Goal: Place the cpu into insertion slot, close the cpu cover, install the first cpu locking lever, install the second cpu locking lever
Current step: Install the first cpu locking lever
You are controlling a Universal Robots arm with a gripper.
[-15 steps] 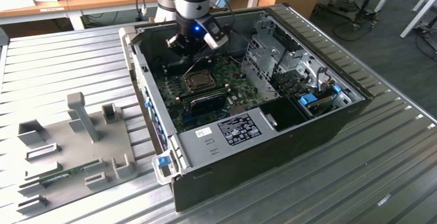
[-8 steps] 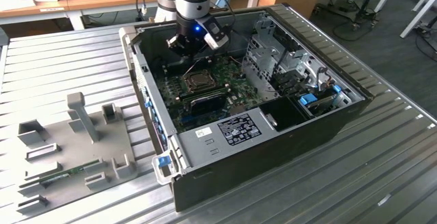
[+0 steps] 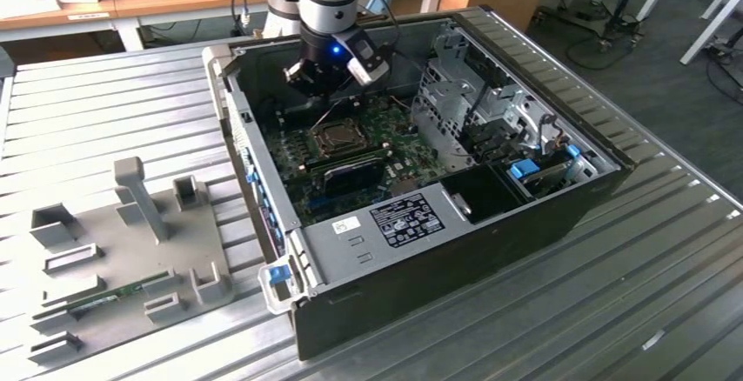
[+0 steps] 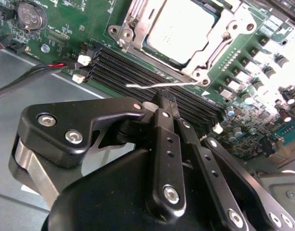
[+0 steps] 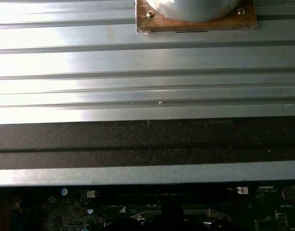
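**Status.** The cpu (image 4: 183, 29) lies seated in its socket. The cpu cover (image 4: 214, 45) lies flat over it, framing the grey top through its window. One locking lever (image 4: 147, 86), a thin wire, stands free along the edge of the cpu cover that faces the memory slots (image 4: 133, 72), and it appears unlatched. The gripper (image 4: 167, 100) has its fingers pressed together with no gap visible. Its tip is right at the lever, between the cpu cover and the memory slots. Whether the tip touches the wire cannot be determined. In the exterior view the gripper (image 3: 331, 83) hangs just above the cpu cover inside the computer case (image 3: 465, 250).

**Hazards.**
- Slip: the wire is thin and probably springy. A narrow closed tip pressing off-centre may slide off, and the lever may spring up.
- Collision: a tip that slips past the wire may strike the memory slots beside the cpu cover.
- Missed latch: a push without sideways travel may leave the lever unhooked and the cpu cover unclamped.
- Excess force: overpressing may bend the wire.
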